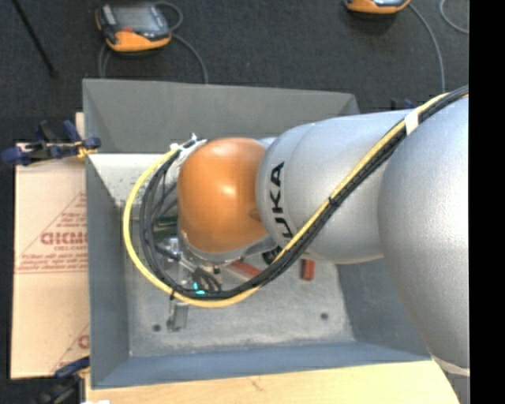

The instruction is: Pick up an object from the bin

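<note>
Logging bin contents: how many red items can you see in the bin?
2. One red piece lies on the bin floor beside the arm; a second red piece peeks from under it. More may be hidden beneath.

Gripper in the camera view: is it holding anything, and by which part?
Cannot tell. The gripper is low in the bin, left of centre; the arm's orange cover hides any hold.

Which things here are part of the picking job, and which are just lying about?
Job: arm; grey bin; small red thing on the bin's floor beside the arm.
Lying about, outside the bin: orange-and-black device, top left; second orange device, top right.
</note>
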Controlling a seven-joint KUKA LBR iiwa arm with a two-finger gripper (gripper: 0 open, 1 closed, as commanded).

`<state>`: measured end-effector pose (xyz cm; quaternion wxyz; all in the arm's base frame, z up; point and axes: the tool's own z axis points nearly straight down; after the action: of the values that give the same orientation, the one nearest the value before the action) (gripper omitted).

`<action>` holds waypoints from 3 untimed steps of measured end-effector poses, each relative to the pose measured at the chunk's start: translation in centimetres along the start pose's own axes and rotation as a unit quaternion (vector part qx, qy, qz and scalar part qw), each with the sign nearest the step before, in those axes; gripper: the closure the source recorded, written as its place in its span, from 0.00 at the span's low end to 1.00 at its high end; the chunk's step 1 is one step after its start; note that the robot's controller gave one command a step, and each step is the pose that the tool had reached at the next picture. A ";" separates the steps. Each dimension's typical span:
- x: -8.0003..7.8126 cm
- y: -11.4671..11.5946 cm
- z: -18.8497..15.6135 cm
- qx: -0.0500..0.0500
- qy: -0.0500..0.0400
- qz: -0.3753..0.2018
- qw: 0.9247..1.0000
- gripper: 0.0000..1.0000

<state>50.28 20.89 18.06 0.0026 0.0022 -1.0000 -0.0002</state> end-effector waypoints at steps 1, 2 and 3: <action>-0.2 -0.1 -0.4 -0.001 -0.004 0.002 1.000 0.00; -6.0 -2.9 0.6 0.000 -0.005 -0.027 1.000 0.00; -8.2 -3.3 3.4 0.001 -0.006 -0.082 0.997 0.00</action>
<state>58.47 17.67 14.61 -0.0032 0.0839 -0.9965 0.0009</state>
